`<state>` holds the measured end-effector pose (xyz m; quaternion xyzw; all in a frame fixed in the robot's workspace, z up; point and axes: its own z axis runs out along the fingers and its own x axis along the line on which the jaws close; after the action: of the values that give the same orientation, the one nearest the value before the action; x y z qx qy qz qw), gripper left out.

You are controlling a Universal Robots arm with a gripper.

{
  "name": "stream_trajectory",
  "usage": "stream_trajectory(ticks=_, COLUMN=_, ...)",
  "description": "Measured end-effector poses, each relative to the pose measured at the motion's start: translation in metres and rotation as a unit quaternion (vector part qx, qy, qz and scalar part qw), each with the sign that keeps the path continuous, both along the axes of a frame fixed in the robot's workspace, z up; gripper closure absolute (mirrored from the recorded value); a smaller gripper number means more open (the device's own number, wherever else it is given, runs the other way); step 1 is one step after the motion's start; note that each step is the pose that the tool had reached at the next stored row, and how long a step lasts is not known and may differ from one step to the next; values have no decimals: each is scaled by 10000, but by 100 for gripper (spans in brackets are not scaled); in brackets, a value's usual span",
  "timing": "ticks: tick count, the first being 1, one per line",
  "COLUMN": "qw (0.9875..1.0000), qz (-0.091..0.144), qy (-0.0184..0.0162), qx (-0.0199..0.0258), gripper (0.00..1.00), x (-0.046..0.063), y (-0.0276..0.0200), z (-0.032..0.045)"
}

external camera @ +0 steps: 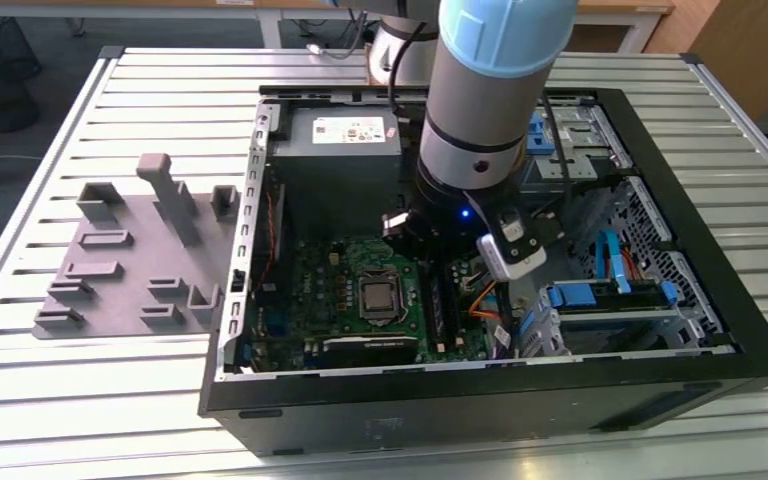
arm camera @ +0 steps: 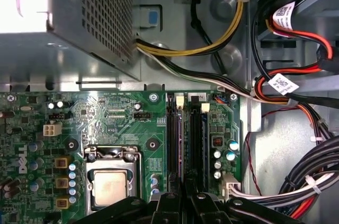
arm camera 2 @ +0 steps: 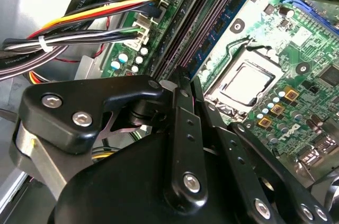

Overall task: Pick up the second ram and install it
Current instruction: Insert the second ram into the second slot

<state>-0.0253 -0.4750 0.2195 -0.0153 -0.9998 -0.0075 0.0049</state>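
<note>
Second wrist view put the black metal gripper (arm camera 2: 185,83) closest, its jointed bars drawn together to a bare slit right over the memory slots. I couldn't tell whether anything was pinched in that slit. Just past its tips the second ram (arm camera 2: 221,18), as I took it, stood on edge in a slot, a dark blue-green strip beside the silver processor socket (arm camera 2: 244,82). I'd judge such a stick light, stiff and brittle, best held by its bare long edge or short ends, away from chips and contacts. Around it lay the glossy green motherboard (arm camera: 111,115), studded with small round capacitors. Farther off, soft red, yellow and black cables (arm camera: 296,75) looped past the perforated grey power supply (arm camera: 90,17). Outside the black case (external camera: 491,410), the matte grey tray (external camera: 131,270) sat on the ribbed metal table (external camera: 77,390).
</note>
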Motion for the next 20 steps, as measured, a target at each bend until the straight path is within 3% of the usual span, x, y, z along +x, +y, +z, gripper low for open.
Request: stream_trajectory(ticks=20, qw=10000, qz=0, qy=0, qx=-1, gripper=86, x=-6, y=-15, z=-65)
